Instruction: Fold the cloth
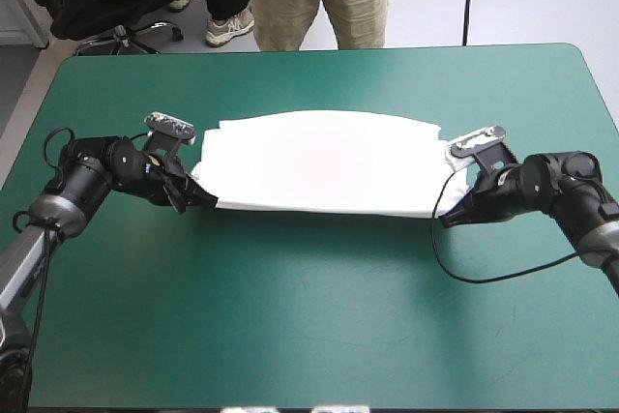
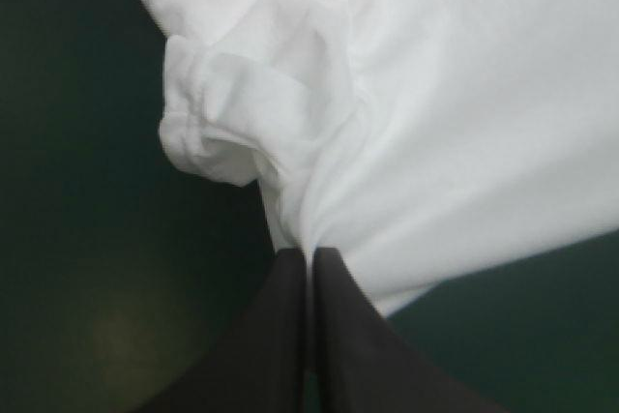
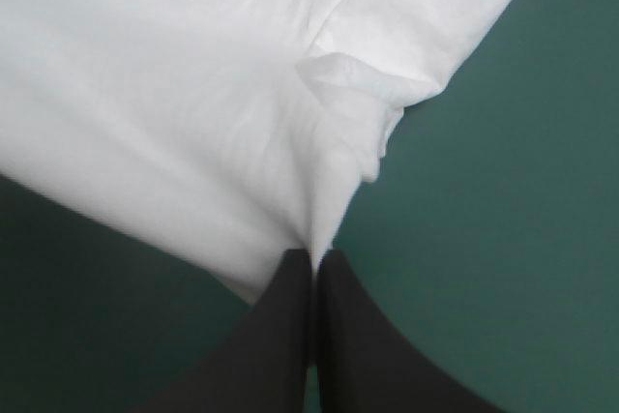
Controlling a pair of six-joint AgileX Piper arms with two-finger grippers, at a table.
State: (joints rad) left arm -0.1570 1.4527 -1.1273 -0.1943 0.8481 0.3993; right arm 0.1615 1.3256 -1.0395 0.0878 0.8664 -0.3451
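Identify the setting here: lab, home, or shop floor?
Probably a robotics lab test bench, judging by what is in view: a table with a plain teal-green cover, and the left gripper and right gripper, each shut on a corner of a single white T-shirt stretched with its near edge above the table.

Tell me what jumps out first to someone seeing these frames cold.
The white T-shirt is stretched as a wide band, its near edge held above the middle of the teal-green table. The left gripper and right gripper each pinch one near corner of it, fingers shut on the fabric. The fabric bunches into creases at both pinch points.
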